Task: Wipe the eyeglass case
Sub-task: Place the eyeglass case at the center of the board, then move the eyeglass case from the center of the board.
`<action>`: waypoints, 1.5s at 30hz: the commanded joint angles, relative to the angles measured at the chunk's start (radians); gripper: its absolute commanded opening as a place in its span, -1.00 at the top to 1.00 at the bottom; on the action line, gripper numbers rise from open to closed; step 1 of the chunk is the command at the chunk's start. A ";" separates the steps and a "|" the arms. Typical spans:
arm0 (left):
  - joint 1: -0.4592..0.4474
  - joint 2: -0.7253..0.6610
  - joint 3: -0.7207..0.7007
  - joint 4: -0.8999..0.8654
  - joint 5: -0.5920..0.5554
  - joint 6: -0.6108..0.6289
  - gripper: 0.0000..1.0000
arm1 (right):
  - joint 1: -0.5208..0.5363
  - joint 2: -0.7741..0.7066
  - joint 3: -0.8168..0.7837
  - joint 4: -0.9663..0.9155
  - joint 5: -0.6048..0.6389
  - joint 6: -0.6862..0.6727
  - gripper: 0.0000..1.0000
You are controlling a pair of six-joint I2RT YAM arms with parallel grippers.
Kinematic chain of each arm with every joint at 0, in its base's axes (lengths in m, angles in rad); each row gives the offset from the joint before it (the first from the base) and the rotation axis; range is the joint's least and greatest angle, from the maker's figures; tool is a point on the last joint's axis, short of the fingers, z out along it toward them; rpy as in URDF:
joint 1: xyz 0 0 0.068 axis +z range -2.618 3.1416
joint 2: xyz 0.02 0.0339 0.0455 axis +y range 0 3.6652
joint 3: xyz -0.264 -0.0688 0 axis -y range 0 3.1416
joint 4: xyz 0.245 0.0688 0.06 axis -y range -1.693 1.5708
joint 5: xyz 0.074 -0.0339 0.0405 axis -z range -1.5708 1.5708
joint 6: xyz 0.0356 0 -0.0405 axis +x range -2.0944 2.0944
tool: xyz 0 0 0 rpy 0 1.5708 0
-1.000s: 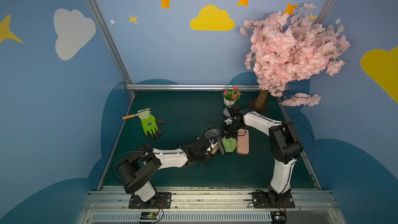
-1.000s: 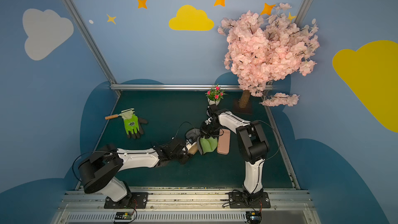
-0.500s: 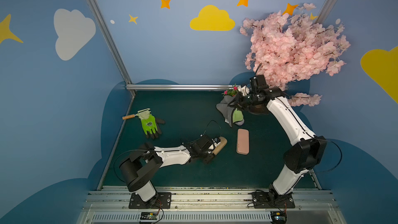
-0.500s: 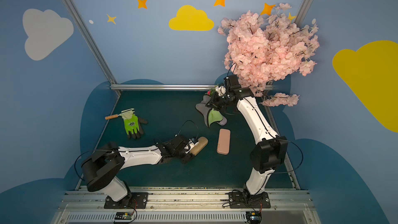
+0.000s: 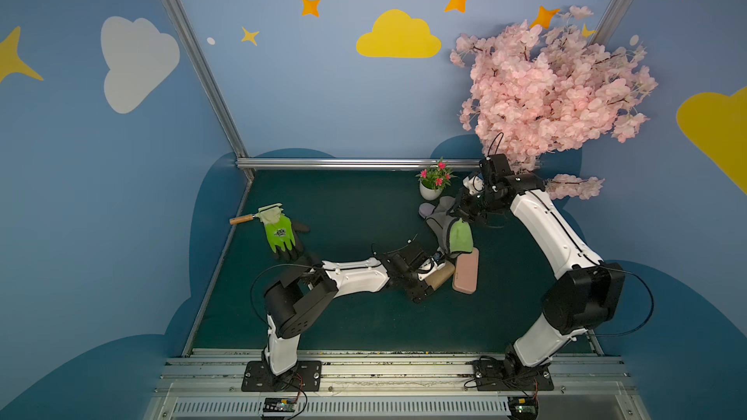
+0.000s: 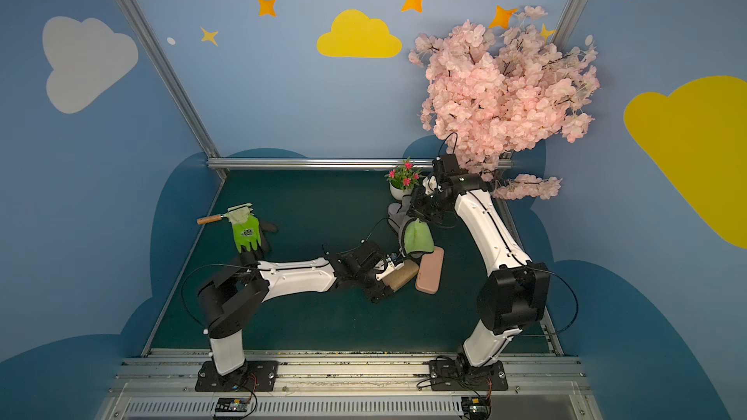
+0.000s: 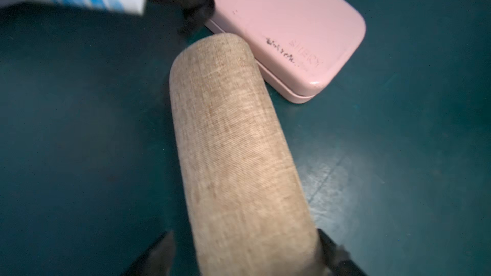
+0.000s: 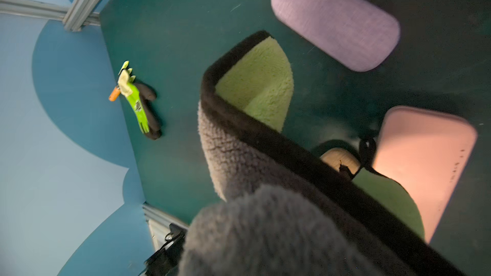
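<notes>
Our left pincer [image 5: 428, 279] has just let go: its jaws now stand apart on either side of the tan case [image 7: 233, 142]. The case lies flat on the table [image 5: 343, 329], its free end just beside the pink case [image 5: 466, 272], perhaps touching it. Our right pincer [image 5: 463, 210], clamped on the cloth [image 5: 456, 236], has lifted away and swung back to hang over the pink case's rear end, so we judge the tan case wiped and released

Blue cloud-painted walls [image 5: 323, 94], dark green floor [image 5: 343, 204]
</notes>
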 commanded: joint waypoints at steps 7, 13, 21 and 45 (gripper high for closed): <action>0.003 -0.193 -0.083 0.016 -0.049 -0.048 -1.00 | 0.049 0.111 0.210 -0.015 0.391 -0.051 1.00; 0.018 -0.353 -0.209 0.040 -0.071 -0.059 -1.00 | 0.046 0.197 0.260 0.020 0.541 -0.043 1.00; 0.049 -0.385 -0.261 0.039 -0.132 -0.065 -1.00 | 0.038 0.434 0.423 -0.033 0.616 -0.047 1.00; 0.283 -0.651 -0.343 -0.001 -0.256 -0.137 -1.00 | 0.177 0.533 0.207 0.031 -0.083 0.078 1.00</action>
